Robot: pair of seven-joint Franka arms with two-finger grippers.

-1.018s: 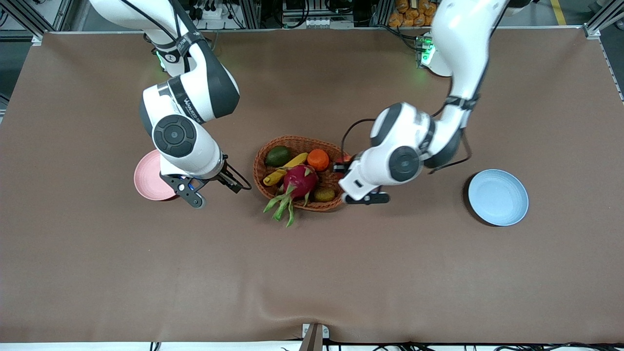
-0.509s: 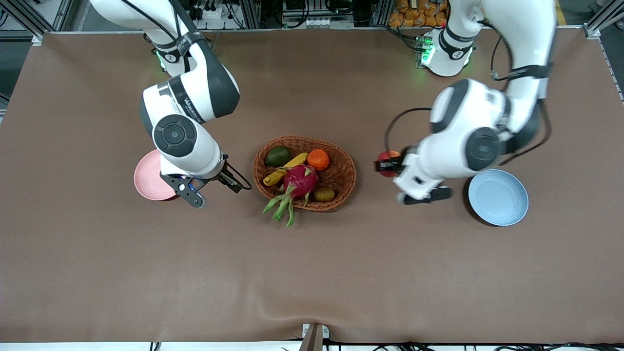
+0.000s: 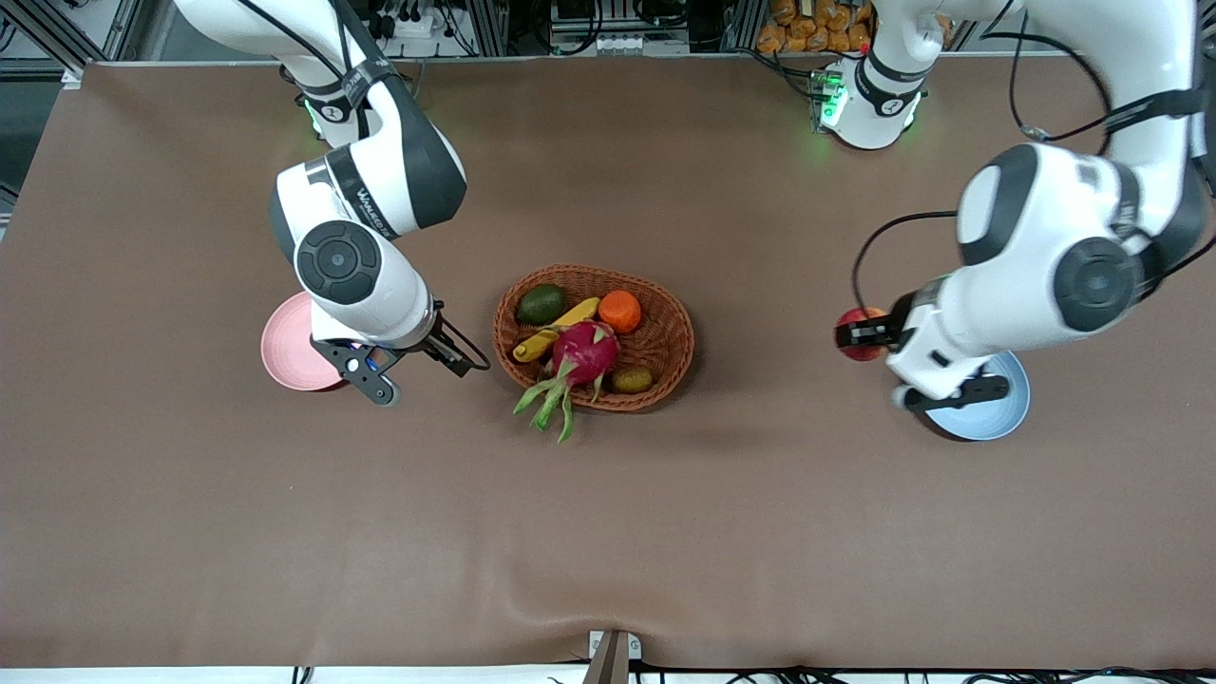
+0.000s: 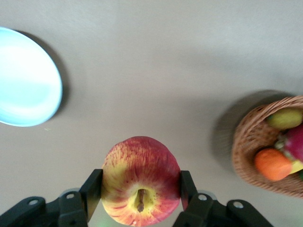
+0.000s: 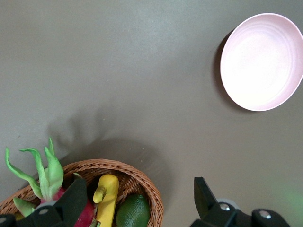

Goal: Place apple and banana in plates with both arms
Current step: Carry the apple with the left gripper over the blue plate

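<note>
My left gripper (image 3: pixel 866 332) (image 4: pixel 140 189) is shut on the red, yellow-streaked apple (image 3: pixel 855 350) (image 4: pixel 139 177) and holds it in the air over bare table beside the light blue plate (image 3: pixel 997 418) (image 4: pixel 26 80). The left arm's wrist covers part of that plate in the front view. The yellow banana (image 3: pixel 556 330) (image 5: pixel 106 198) lies in the wicker basket (image 3: pixel 594 275) (image 5: pixel 142 172). My right gripper (image 3: pixel 372 378) (image 5: pixel 139 196) hangs open and holds nothing, over the table between the basket and the pale pink plate (image 3: pixel 285 356) (image 5: pixel 262 61).
The basket at mid-table also holds a magenta dragon fruit (image 3: pixel 584 350), an orange fruit (image 3: pixel 619 311), a green avocado (image 3: pixel 541 304) and a small olive fruit (image 3: pixel 632 380). Brown cloth covers the table (image 3: pixel 608 532).
The left arm has carried the apple from the basket's edge toward the left arm's end of the table, up to the blue plate. The right arm has not moved.
</note>
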